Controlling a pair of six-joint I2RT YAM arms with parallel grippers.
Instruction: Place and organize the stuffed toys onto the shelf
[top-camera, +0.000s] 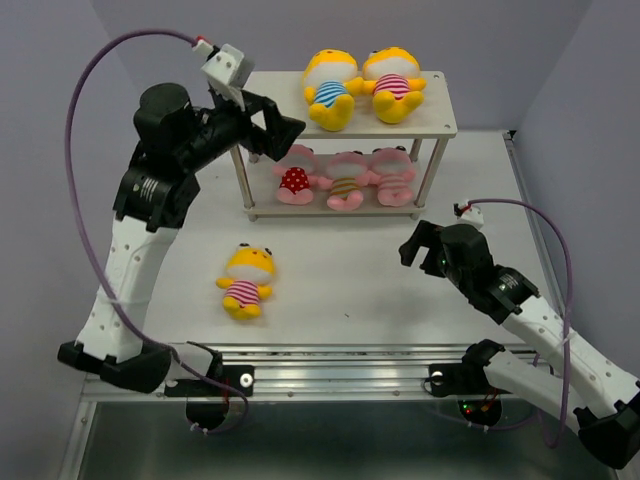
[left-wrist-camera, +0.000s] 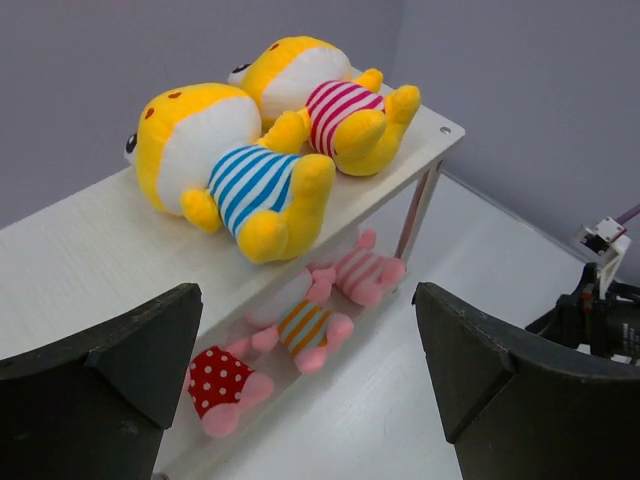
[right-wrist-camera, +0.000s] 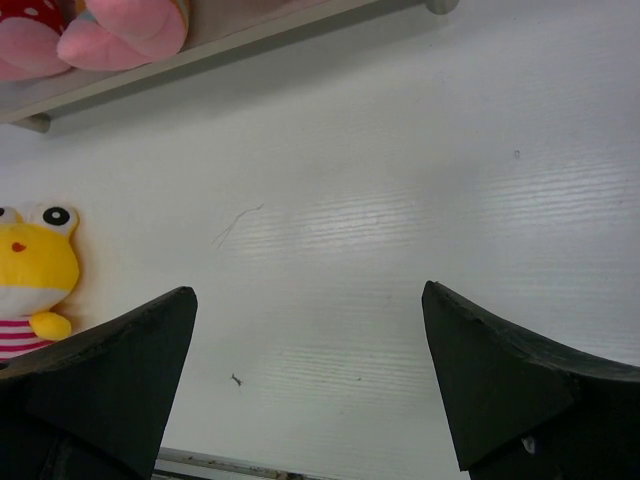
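Two yellow stuffed toys lie on the shelf's (top-camera: 441, 122) top board, one in a blue-striped shirt (top-camera: 330, 90) and one in a pink-striped shirt (top-camera: 394, 84). Three pink ones fill the lower board: red-dotted (top-camera: 294, 181), brown-striped (top-camera: 346, 184), pink-striped (top-camera: 392, 178). A third yellow toy (top-camera: 246, 282) in pink stripes lies on the table in front. My left gripper (top-camera: 285, 130) hovers open and empty at the shelf's left end, apart from the blue-striped toy (left-wrist-camera: 235, 170). Right of the shelf's front, my right gripper (top-camera: 415, 246) stands open over bare table.
The left wrist view shows bare top board (left-wrist-camera: 70, 250) left of the blue-striped toy. The shelf's lower board (right-wrist-camera: 200, 50) and the loose yellow toy (right-wrist-camera: 30, 270) sit at the right wrist view's edges. A metal rail (top-camera: 330, 365) runs along the near table edge.
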